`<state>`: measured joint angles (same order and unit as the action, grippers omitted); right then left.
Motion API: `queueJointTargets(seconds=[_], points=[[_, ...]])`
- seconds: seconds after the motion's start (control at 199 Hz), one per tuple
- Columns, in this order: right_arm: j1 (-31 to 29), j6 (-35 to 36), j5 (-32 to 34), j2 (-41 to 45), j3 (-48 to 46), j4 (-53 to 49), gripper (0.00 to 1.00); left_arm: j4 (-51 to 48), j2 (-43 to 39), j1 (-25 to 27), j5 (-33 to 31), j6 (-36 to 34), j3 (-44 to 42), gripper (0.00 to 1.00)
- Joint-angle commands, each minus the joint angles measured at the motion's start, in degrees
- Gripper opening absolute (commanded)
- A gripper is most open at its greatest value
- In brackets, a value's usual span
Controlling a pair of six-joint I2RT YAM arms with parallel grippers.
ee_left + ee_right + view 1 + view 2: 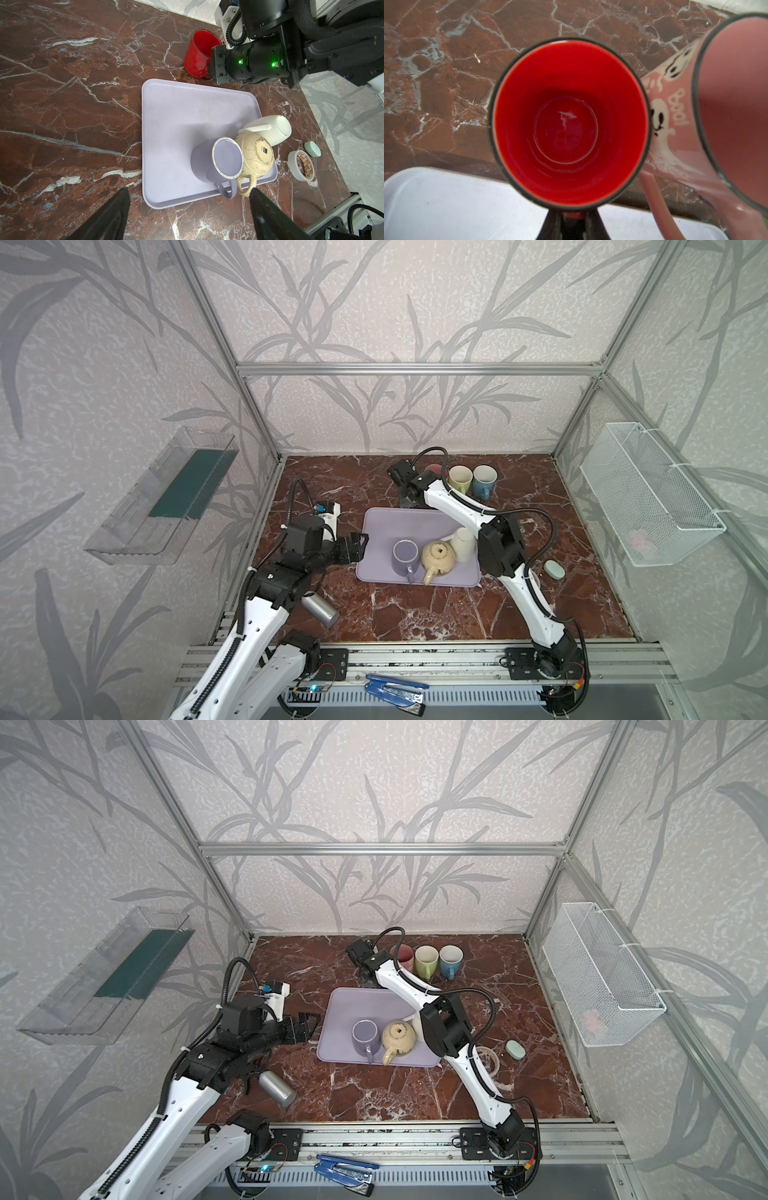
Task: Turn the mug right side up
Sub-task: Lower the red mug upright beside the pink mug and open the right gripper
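In both top views we are finding the right gripper [409, 498] reaching past the far edge of the tray [376, 526], toward the far edge of the bench [415, 614]. Its wrist is covering the red mug, so we are not making that mug out here. The left gripper [359, 546] is hanging beside the tray's left edge with its jaws spread and nothing between them, well apart from that spot.

In the left wrist view we are seeing the red mug [198, 55] standing mouth up on the bench, just beyond the tray's far edge. The right gripper [209, 67] is clamped on the mug at the side that faces the tray. The mug's long axis is running upright, or very nearly.

In the right wrist view we are looking straight down into the red mug [569, 124]. The jaws are clamped on a small red piece that we are taking for the handle [572, 215], which is pointing back toward the tray [446, 197]. A pink mug [726, 104] is standing just beside the red one. We cannot tell whether the two are touching.

We are judging the mug already right side up, with the right arm by far the nearer. The coming move is turning on that handle line: letting go and drawing back toward the tray, away from the pink neighbour.
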<state>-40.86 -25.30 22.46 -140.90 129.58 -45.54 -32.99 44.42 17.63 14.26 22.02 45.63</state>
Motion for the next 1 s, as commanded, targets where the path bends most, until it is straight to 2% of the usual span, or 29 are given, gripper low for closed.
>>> queueJointTargets(seconds=[0.0,0.191,0.286,0.712,0.853,0.998], points=[[0.1,-0.8,1.7,0.1,2.0,1.0,0.00,-1.1,-0.2,0.4,0.3,-0.9,-0.5,0.88],[0.3,-0.7,1.7,-0.5,2.0,0.8,0.00,-1.1,-0.2,0.4,0.2,-1.0,-0.6,0.88],[0.2,-0.6,1.6,-0.5,2.0,0.5,0.05,-1.1,-0.3,0.5,0.2,-1.0,-0.6,0.88],[0.3,0.2,0.1,4.7,-2.7,2.1,0.39,-1.2,1.2,1.3,-0.9,-1.1,-0.2,0.86],[0.3,1.3,-0.4,9.9,-7.8,5.2,0.48,-3.5,3.0,4.8,-4.2,-1.5,2.1,0.84],[0.3,2.7,-2.0,18.9,-19.7,14.4,0.58,-6.5,3.8,11.3,-11.5,-1.7,4.8,0.84]])
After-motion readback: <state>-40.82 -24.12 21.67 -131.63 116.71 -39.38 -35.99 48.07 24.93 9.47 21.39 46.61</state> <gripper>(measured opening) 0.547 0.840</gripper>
